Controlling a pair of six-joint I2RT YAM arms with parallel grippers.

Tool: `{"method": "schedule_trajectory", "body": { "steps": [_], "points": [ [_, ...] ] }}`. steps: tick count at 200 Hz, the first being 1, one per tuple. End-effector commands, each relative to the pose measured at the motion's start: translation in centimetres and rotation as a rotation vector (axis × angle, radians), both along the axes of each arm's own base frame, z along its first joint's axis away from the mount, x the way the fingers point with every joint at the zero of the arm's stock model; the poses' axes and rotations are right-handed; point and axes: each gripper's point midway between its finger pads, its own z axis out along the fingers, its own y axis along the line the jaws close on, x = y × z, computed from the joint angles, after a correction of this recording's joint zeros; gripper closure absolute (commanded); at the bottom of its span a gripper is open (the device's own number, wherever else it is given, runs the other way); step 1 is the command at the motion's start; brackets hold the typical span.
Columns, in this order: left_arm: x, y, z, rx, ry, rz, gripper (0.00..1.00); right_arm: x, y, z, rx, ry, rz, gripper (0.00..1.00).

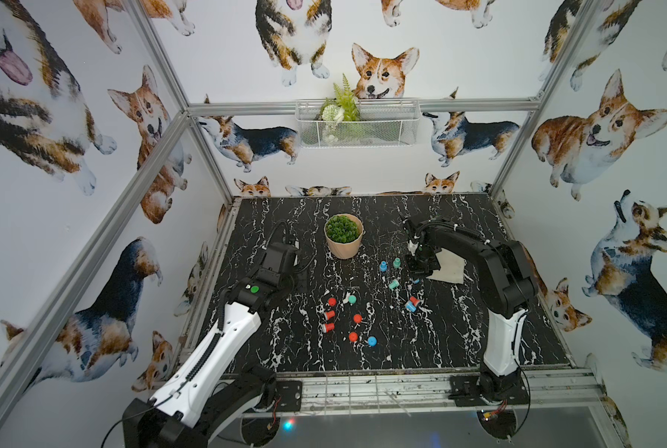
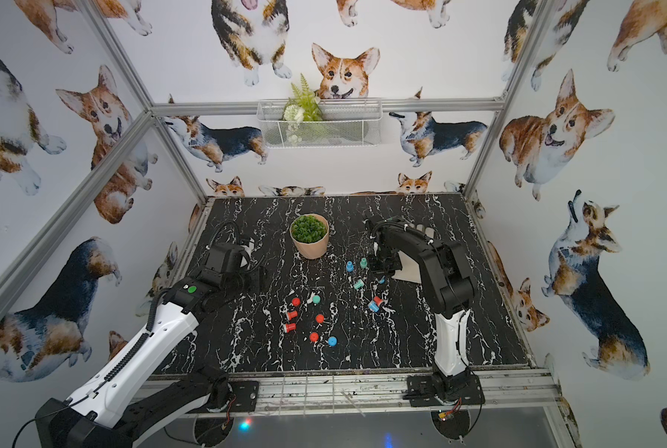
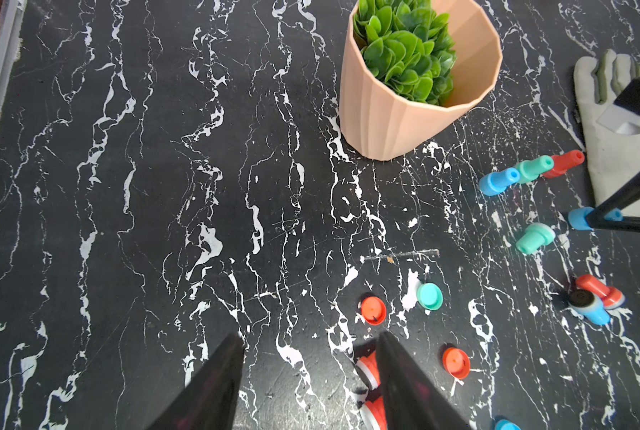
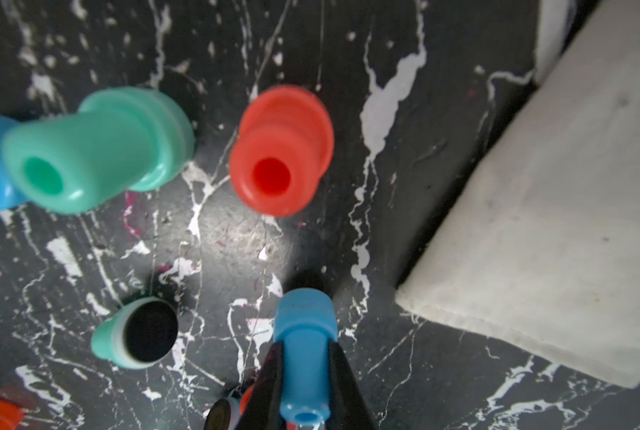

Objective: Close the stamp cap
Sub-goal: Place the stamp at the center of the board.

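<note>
The right gripper [image 4: 305, 346] has its fingers clamped on the slim handle of a blue stamp [image 4: 305, 316]. The stamp points straight down from them, long axis upright and wide end toward the tabletop [image 1: 459, 341]; whether it touches cannot be told. It is just beside a standing red stamp [image 4: 281, 149], near the white glove [image 4: 534, 223]. The left gripper [image 3: 311, 337], fingers apart and empty, hovers well apart by a loose red cap [image 3: 373, 309], so pressing down likely falls to the right arm.

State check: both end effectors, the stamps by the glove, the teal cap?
left end effector: open, empty
right end effector: shut on blue stamp
blue stamp: held upright by its handle
red stamp: standing upright
lying teal stamp: on its side, pad bare
teal cap: loose, off any stamp
</note>
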Motion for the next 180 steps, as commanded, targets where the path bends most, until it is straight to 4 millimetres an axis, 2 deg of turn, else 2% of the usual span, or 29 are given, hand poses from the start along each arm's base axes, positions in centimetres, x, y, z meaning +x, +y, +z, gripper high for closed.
{"method": "schedule_trajectory", "body": {
  "steps": [1,52,67,81,133,162,180],
  "points": [
    [0.3,-0.1,0.5,0.002,-0.021,-0.008,0.39,0.1,-0.2,-0.7,-0.012,-0.002,-0.009,0.83],
    [0.2,-0.1,0.6,-0.001,-0.025,-0.011,0.39,-0.2,-0.2,-0.4,-0.004,-0.002,-0.021,0.71],
    [0.2,-0.1,0.6,-0.002,-0.026,-0.011,0.39,-0.1,-0.1,0.1,-0.001,-0.01,-0.021,0.61],
    [0.2,-0.1,0.7,-0.004,-0.026,-0.01,0.39,-0.1,-0.2,0.4,-0.002,-0.014,-0.021,0.57],
    [0.1,-0.1,0.9,-0.007,-0.034,-0.01,0.39,-0.1,-0.4,1.8,-0.008,-0.034,-0.021,0.56],
    [0.1,-0.1,1.0,-0.009,-0.037,-0.01,0.39,-0.2,-0.4,3.5,-0.027,-0.068,-0.026,0.57],
    [0.1,-0.1,1.0,-0.01,-0.04,-0.012,0.39,-0.5,0.5,4.8,-0.029,-0.101,-0.025,0.55]
  ]
}}
